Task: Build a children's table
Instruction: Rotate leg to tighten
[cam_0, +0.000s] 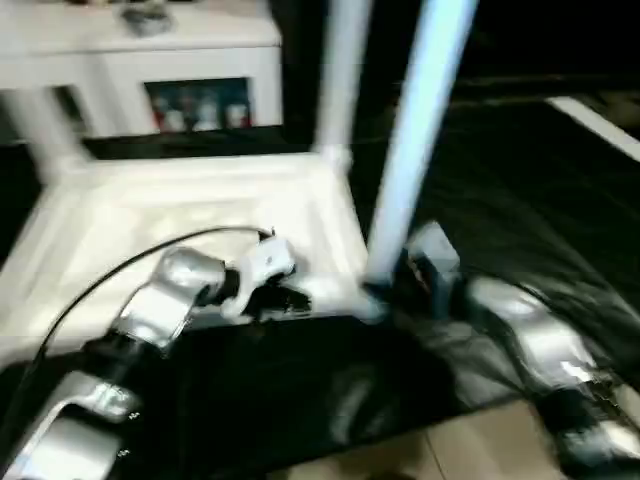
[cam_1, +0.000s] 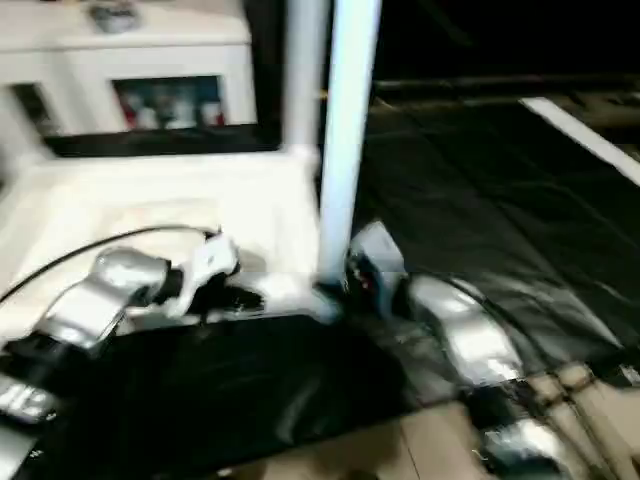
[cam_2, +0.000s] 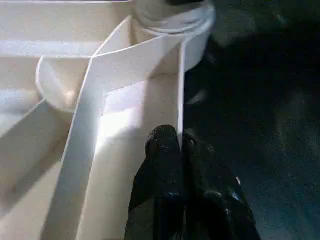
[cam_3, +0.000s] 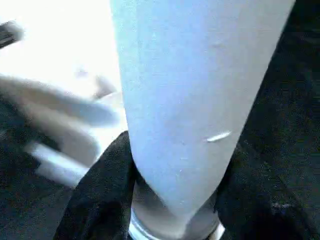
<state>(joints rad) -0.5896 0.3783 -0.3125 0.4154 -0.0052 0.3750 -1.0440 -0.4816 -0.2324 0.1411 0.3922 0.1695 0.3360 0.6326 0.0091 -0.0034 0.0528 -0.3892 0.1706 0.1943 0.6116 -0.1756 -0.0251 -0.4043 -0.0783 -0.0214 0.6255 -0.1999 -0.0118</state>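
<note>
My left hand (cam_2: 177, 142) has its fingers pressed together, pinching the thin side wall of the table top (cam_0: 120, 215), which lies ribbed side up on the black sheet (cam_0: 520, 200). At its near right corner, one white leg (cam_0: 415, 130) stands upright in its socket. My right hand (cam_3: 175, 195) wraps that leg's base, a black finger (cam_3: 100, 200) on either side. Another leg (cam_0: 340, 75) stands at the far right corner.

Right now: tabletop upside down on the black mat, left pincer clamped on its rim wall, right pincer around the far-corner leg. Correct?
One error: the right pincer is around the near-corner leg, not the far one, as the left eye view shows. The rest holds: tabletop inverted, left pincer on its rim wall.
</note>
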